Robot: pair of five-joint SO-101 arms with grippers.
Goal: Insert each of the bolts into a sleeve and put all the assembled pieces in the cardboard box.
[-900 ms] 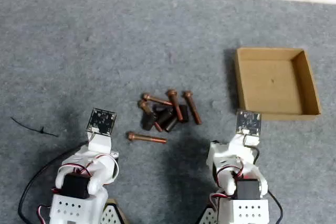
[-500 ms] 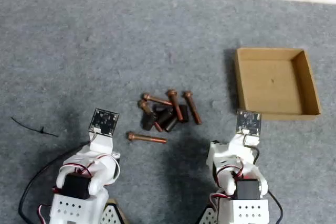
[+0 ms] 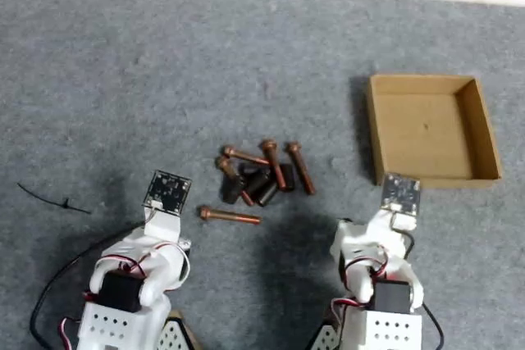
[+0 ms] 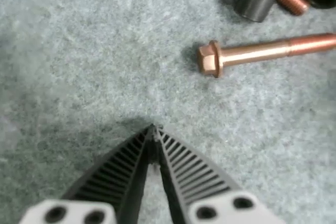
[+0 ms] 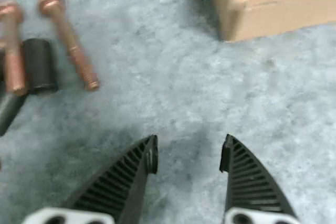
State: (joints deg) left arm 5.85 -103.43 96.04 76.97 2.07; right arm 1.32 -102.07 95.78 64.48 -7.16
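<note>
Two robot arms sit side by side at the near edge of a grey felt-covered desk (image 3: 123, 63), both folded low with their wrists pitched forward and down toward the surface. The left arm (image 3: 135, 276) leans slightly toward the middle of the desk. The left gripper (image 4: 153, 132) has its jaws pressed together and hangs tip-down over bare felt. The right arm (image 3: 373, 268) tilts toward the right edge. The right gripper (image 5: 189, 156) has its jaws spread apart with nothing between them, above open felt. The cardboard box (image 3: 373, 129) stands open-topped near the right edge of the desk, well beyond the arms' bases, and its near-left corner lies just ahead of the right wrist. At the middle of the desk, between the two arms and farther out, copper-coloured bolts (image 3: 275, 163) and dark sleeves (image 3: 256, 182) lie on their sides in a loose heap, touching and crossing one another. One bolt lies along the heap's right flank. The lone bolt (image 3: 230, 215) rests apart on the near side of the heap, its hexagonal head pointing toward the left edge and lying near the left gripper's closed tips without touching them. A thin black cable tie (image 3: 53, 199) lies by the left edge.
</note>
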